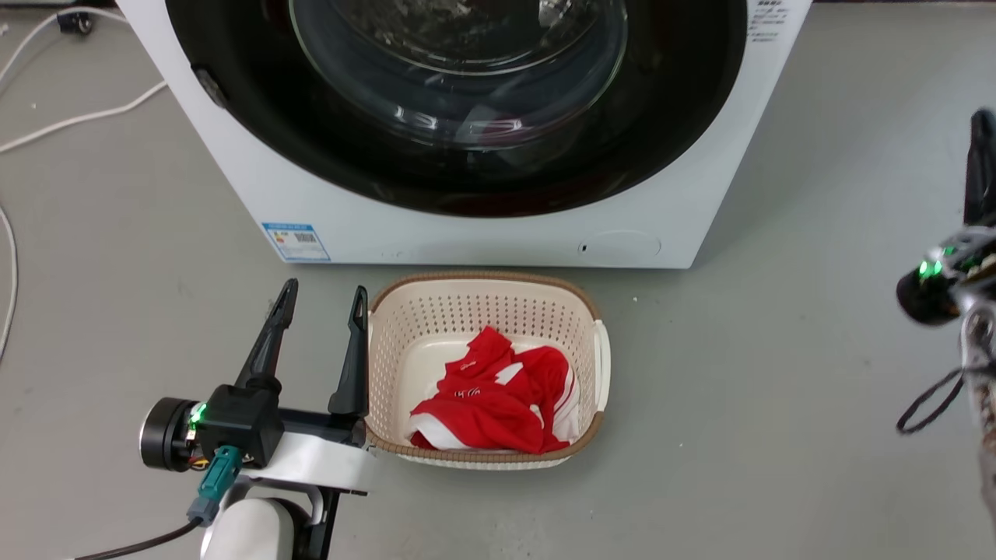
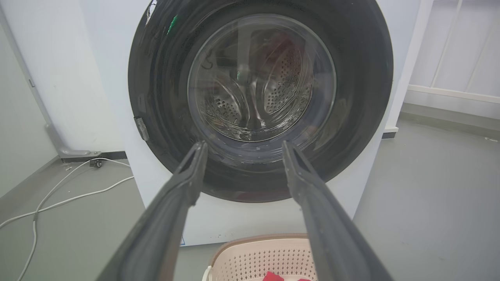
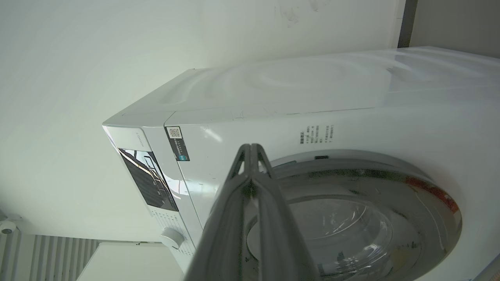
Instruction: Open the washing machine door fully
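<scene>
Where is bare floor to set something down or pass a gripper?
Widest free: grey floor between the cream perforated laundry basket and the shut right gripper. Smaller patch: between the open left gripper and the white cables. Crowded: the narrow strip between basket and white box-shaped washing machine, and the left gripper's finger close beside the basket.

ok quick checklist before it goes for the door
1. Door shut flush on washer: ok, not yet opened.
2. Left gripper free: ok, open and empty, beside the basket.
3. Right gripper touching the door: cannot tell; it is shut, tip lined up with the door's rim.
4. Where to grip: cannot tell.
5. Basket out of the door's swing: cannot tell; it sits right before the washer, below the door.
6. Cable out of the way: ok, off to the washer's left.
</scene>
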You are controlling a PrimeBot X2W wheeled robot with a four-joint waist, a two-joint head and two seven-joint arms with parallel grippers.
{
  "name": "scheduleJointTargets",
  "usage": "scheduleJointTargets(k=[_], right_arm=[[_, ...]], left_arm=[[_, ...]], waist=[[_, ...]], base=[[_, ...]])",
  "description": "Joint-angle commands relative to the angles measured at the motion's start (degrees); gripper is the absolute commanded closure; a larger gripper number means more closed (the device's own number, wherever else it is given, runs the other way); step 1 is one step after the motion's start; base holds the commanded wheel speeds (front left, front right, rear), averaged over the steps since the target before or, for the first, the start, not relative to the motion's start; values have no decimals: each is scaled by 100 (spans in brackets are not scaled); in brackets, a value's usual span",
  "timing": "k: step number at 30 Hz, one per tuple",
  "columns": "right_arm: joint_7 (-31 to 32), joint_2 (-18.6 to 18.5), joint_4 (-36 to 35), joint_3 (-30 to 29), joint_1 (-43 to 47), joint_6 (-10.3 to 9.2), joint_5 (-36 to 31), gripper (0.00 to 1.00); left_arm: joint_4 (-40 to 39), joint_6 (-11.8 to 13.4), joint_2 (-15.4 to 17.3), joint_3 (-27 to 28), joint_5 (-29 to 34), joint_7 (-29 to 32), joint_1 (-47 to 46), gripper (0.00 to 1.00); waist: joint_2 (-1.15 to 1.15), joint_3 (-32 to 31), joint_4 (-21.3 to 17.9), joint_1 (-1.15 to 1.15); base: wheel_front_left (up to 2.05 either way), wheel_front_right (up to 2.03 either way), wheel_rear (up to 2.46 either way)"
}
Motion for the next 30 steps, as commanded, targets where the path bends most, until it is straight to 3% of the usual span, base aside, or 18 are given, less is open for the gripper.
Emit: scheduleJointTargets(k=[1,7,12,21,30], right_arm=[[101,-131,240,133,-356,0,-3,100],[532,-530,1010,749,-1451,0,-216,100],[916,-639,1559,1268,-2243,0,-418,100],[1294,-491,2384,2011,-3356,0,-848,100],[1200,-369,2878,2270,-3948,0,-1110,100]], left_arm=[[-42,-19,-5,7,13,-16,-99,0],[-128,-36,-7,-8,-1,-16,-271,0],[-209,-41,-7,-53,-35,-16,-401,0],[-296,-9,-7,-168,-98,-16,-671,0],[-353,-2,-7,-254,-113,-16,-829,0]], waist=[[0,166,89,0],[0,484,206,0],[0,748,282,0],[0,1159,390,0],[0,1433,507,0]], base=[[0,0,0],[0,0,0],[0,0,0],[0,0,0],[0,0,0]])
